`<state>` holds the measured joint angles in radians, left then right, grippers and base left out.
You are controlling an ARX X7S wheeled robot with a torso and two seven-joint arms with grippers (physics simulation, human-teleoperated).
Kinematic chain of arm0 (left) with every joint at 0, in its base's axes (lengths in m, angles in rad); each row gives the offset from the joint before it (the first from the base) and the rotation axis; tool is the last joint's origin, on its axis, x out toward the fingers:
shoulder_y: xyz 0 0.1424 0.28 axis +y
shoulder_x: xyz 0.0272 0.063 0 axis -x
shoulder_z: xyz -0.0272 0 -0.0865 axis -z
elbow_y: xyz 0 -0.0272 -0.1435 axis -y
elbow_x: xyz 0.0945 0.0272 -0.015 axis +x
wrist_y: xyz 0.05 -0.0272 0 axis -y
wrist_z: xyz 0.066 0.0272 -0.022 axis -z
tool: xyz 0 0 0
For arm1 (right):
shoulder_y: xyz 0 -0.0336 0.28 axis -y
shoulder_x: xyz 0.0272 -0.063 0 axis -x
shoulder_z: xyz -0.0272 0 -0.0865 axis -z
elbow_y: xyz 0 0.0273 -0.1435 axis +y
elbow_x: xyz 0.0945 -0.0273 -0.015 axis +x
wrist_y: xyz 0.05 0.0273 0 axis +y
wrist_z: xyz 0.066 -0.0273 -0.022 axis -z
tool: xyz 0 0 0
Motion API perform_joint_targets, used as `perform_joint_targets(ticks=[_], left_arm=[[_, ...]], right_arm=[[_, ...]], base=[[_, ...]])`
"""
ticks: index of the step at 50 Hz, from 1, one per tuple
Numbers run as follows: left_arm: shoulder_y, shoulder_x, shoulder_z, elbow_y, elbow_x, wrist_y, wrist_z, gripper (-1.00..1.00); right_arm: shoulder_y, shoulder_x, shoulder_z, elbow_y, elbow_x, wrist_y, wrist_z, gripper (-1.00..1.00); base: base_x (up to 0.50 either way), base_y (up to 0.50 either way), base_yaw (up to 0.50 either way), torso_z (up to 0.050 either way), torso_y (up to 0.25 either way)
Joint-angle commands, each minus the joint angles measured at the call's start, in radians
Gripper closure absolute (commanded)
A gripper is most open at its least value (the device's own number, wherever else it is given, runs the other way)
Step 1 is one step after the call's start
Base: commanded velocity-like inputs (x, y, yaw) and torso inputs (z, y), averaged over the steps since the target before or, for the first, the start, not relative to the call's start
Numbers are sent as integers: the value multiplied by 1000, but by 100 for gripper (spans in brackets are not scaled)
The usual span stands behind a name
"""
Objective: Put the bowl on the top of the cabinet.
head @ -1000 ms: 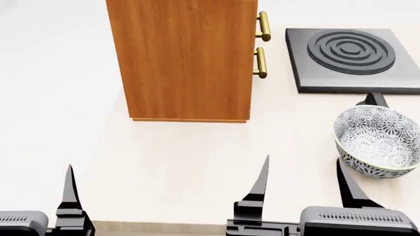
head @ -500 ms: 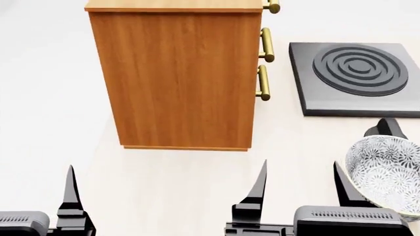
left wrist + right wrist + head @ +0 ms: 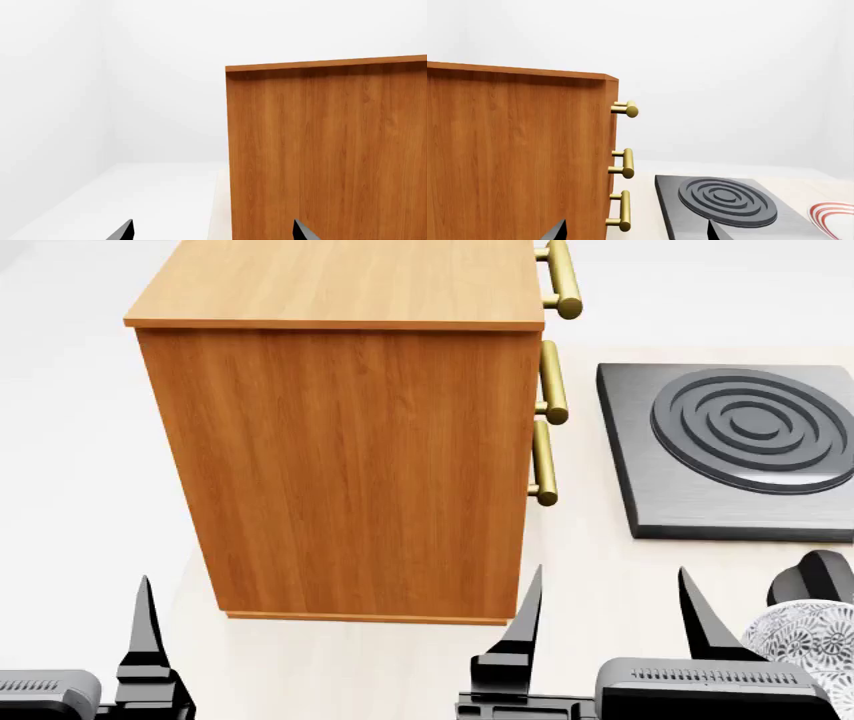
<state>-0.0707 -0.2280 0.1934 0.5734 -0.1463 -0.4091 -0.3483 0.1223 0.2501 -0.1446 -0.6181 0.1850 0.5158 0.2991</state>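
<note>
A: Head view: cabinet (image 3: 347,430) centre; bowl (image 3: 811,640) lower right corner, untouched. Right gripper (image 3: 611,615) spread, empty; left gripper (image 3: 140,640) likewise.
B: Wrist views: cabinet, stove, no bowl. Likely rigid, slippery, breakable; pinch rim.

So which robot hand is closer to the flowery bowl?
The right. The right gripper sits just beside the bowl at the table's near right corner; the left gripper is far across, past the cabinet.
</note>
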Motion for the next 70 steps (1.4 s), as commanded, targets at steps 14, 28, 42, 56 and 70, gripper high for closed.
perform_joint_targets(ticks=[14, 28, 42, 56, 70], left_arm=[[-1, -11, 9, 6, -11, -1, -14, -100], [-1, -17, 13, 9, -17, -1, -23, -100], [-3, -22, 16, 2, -24, 4, -29, -100], [-2, -27, 20, -3, -28, 13, -34, -100], [0, -33, 22, -15, -35, 21, -39, -100]], right_arm=[[3, 12, -8, -5, 11, 13, 13, -100], [-4, 17, -7, -7, 13, -9, 20, -100], [2, 21, -11, 0, 23, 4, 26, -100], [-6, 28, -17, 12, 2, -22, 45, -100], [11, 52, -27, -46, -44, 175, 110, -100]], base=[[163, 0, 0, 0, 0], [336, 0, 0, 0, 1], [80, 0, 0, 0, 0], [204, 0, 0, 0, 1], [0, 0, 0, 0, 0]])
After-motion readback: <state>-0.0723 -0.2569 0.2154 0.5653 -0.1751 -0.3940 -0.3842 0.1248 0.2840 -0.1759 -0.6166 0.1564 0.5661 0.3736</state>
